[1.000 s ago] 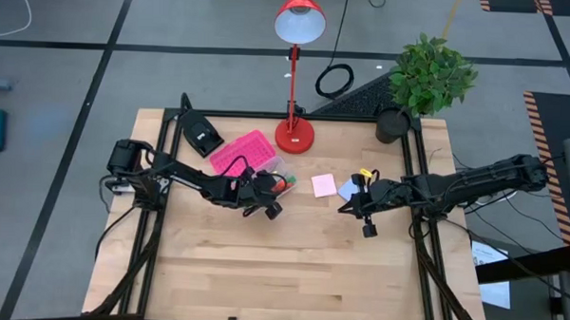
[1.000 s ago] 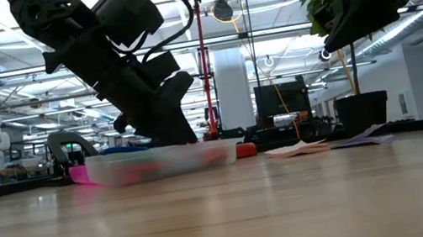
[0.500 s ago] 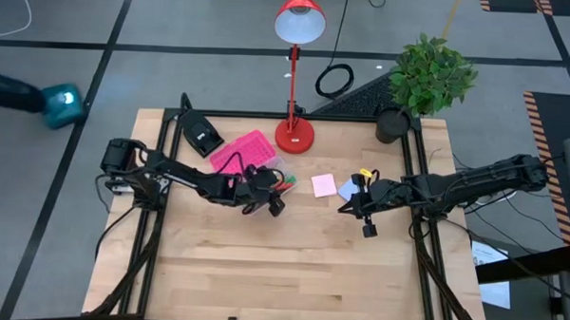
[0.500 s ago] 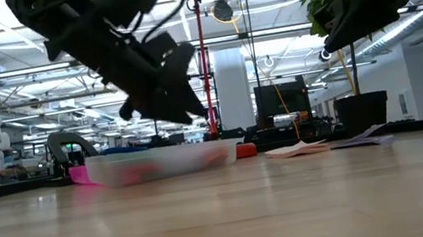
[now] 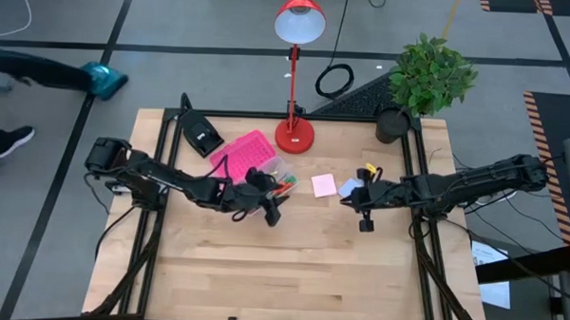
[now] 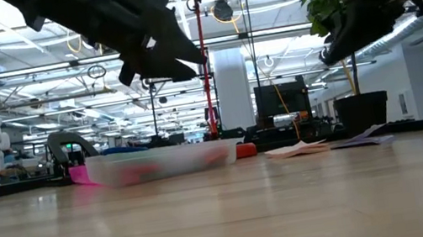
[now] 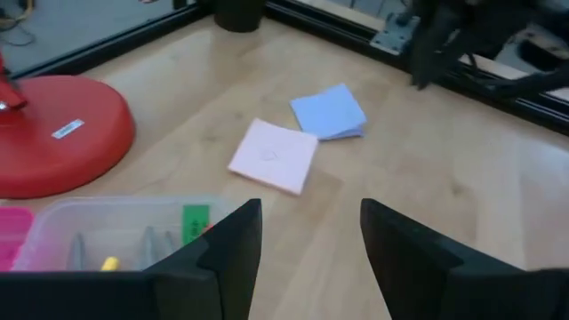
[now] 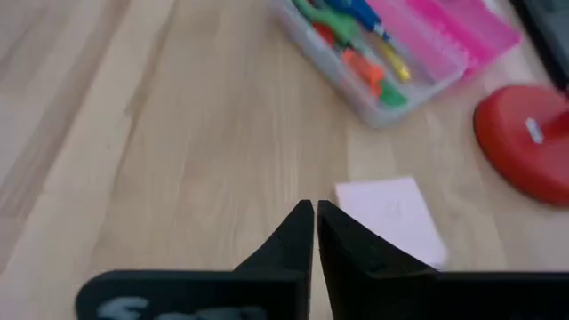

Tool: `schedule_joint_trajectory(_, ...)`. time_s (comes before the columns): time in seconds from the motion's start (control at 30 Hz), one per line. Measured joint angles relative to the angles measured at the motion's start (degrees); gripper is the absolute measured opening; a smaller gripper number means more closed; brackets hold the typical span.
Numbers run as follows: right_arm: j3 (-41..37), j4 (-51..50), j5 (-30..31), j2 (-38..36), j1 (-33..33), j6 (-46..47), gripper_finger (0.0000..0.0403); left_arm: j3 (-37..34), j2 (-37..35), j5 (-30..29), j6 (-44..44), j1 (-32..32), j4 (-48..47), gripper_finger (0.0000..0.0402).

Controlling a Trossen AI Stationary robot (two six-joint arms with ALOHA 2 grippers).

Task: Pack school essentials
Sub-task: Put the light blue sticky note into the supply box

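Note:
A clear box (image 5: pixel 270 177) with its pink lid (image 5: pixel 240 151) open stands on the table and holds scissors, pens and erasers (image 8: pixel 356 40). To its right a pink sticky-note pad (image 5: pixel 324 185) and a blue pad (image 5: pixel 349 189) lie flat on the table. My left gripper (image 5: pixel 267 205) hangs open above the box's near right corner, with nothing between its fingers (image 7: pixel 311 213). My right gripper (image 5: pixel 353 202) is shut on nothing, raised just near-side of the two pads (image 8: pixel 315 209).
A red lamp's base (image 5: pixel 294 135) stands behind the box, a black wedge device (image 5: pixel 202 134) at the far left, and a potted plant (image 5: pixel 400 121) at the far right corner. Bare wood fills the table's near half. A person's legs (image 5: pixel 41 74) pass beyond the far left corner.
My left gripper has risen out of the box and now hangs well above it, shifted slightly toward the table's right; its arm has stretched flatter. The box has stayed in place. My right gripper has turned a little.

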Motion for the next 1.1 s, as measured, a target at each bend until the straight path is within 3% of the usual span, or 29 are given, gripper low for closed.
schedule_joint_trajectory(0.2,0.0,-7.4,4.4,0.0,0.8,3.0,0.0059,0.0,0.0,0.0,0.4,-1.4,-0.9,0.0195)
schedule_joint_trajectory(0.5,0.0,-13.0,7.2,1.3,2.4,-4.7,0.0130,0.0,0.0,0.5,2.2,-2.2,-0.8,0.0195)
schedule_joint_trajectory(0.8,-1.5,-12.6,7.3,8.4,2.5,-10.6,0.0132,0.0,0.0,0.6,1.8,-2.2,-0.2,0.0195)
schedule_joint_trajectory(1.1,-4.0,-11.5,13.3,13.8,2.5,-11.0,0.0122,0.0,0.0,0.6,2.1,-2.1,-0.2,0.0195)
